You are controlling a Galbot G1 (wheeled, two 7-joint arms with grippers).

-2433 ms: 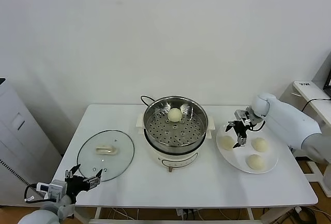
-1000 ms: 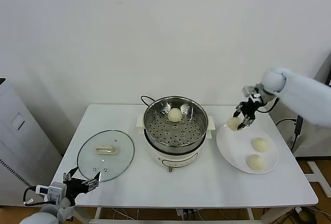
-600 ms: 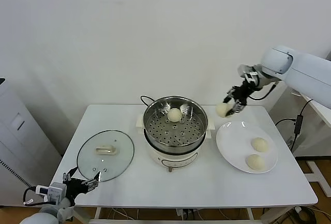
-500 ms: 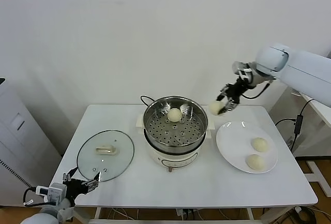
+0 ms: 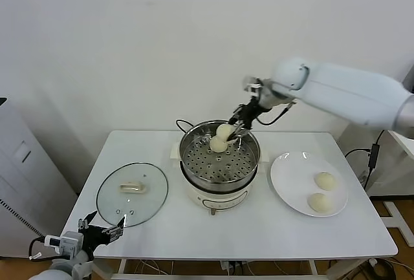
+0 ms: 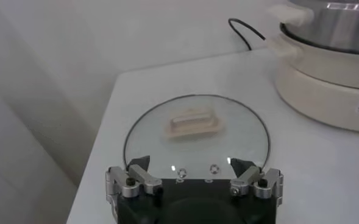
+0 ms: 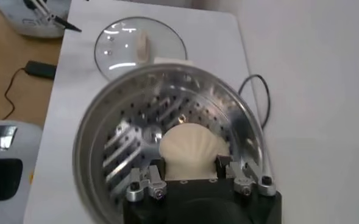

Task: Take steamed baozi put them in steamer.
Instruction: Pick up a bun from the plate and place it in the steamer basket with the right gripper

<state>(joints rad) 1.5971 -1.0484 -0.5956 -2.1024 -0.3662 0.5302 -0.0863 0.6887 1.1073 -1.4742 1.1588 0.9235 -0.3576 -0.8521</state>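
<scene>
The steamer [image 5: 199,163] is a shiny perforated steel basket on a cream pot base at the table's middle. One steamed baozi [image 5: 217,145] lies inside at the back. My right gripper [image 5: 231,130] hovers over the basket's back part, shut on a second cream-white baozi [image 5: 224,130]. The right wrist view shows this pleated bun [image 7: 191,149] between the fingers, above the steamer's floor [image 7: 121,155]. Two more baozi [image 5: 324,180] [image 5: 318,202] rest on the white plate [image 5: 291,171] to the right. My left gripper [image 5: 100,233] waits open at the table's front left corner.
A round glass lid [image 5: 132,191] with a cream handle lies flat left of the steamer, just beyond my left gripper [image 6: 191,175]; the left wrist view shows the lid [image 6: 194,137] and the pot base [image 6: 325,67]. A black cord [image 5: 182,123] runs behind the pot.
My right gripper has carried a baozi up from the plate and leftward until it hangs over the steamer basket. The left arm has barely moved.
</scene>
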